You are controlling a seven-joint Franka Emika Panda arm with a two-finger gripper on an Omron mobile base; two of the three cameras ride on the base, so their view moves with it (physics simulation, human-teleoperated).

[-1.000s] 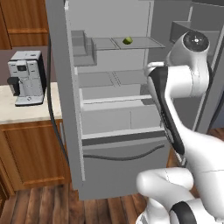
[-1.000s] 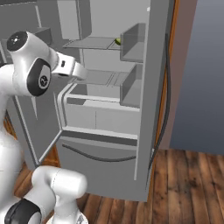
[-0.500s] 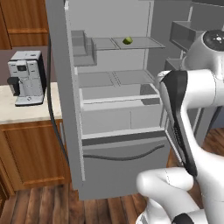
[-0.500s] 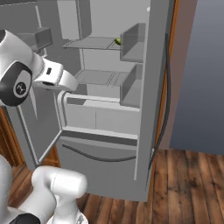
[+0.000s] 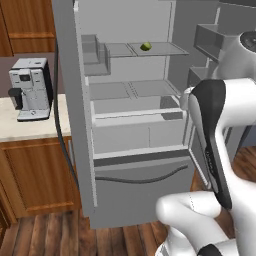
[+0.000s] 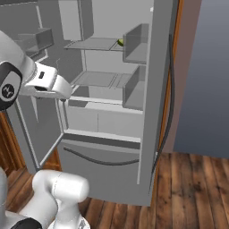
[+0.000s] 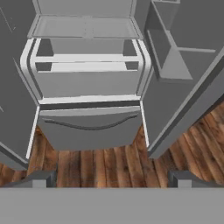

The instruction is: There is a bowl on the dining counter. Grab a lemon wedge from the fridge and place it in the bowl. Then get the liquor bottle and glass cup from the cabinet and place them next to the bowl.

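Tall grey steel French-door fridge, doors open. Small yellow-green lemon wedge lies on the top glass shelf. Tool, fingers spread wide and empty, faces the lower drawers. Wedge likely light, soft, slippery; pinch across its flanks.

Fridge top cut off by upper edge in both base views. Lemon wedge on upper shelf, near its middle: tiny green blob, shape too small to tell; in right base view half hidden behind door bin. Coffee machine detail blurred. Right door largely hidden behind white arm.
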